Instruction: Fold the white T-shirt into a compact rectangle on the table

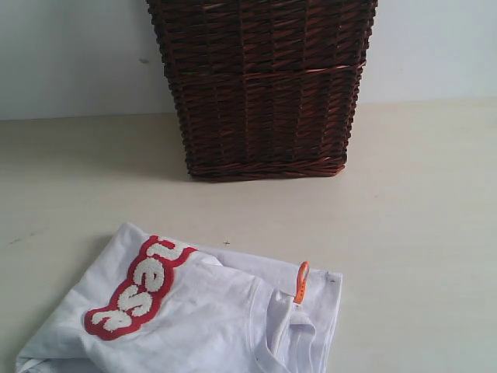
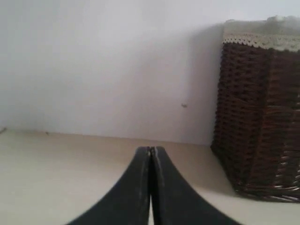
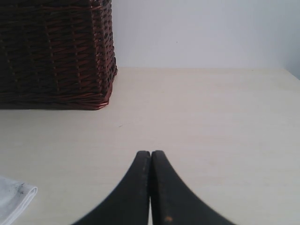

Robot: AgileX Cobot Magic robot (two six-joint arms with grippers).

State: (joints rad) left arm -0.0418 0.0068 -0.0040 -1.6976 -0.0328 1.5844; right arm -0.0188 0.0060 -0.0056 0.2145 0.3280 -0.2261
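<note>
The white T-shirt [image 1: 210,326] lies loosely bunched on the counter [image 1: 419,217], well in front of the wicker basket [image 1: 264,85]. Its red band [image 1: 140,287] of letters sits askew and the orange neck tag [image 1: 301,281] stands up, so it probably needs spreading flat before any fold. The left tool [image 2: 151,150] and right tool [image 3: 150,153] hang clear of it, jaws pressed together, holding nothing.

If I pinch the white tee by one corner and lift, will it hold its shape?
Probably not: the white T-shirt lies in soft overlapping layers, so it should droop and unfold. It looks thin, likely light. On the smooth table a push would probably bunch it.
</note>
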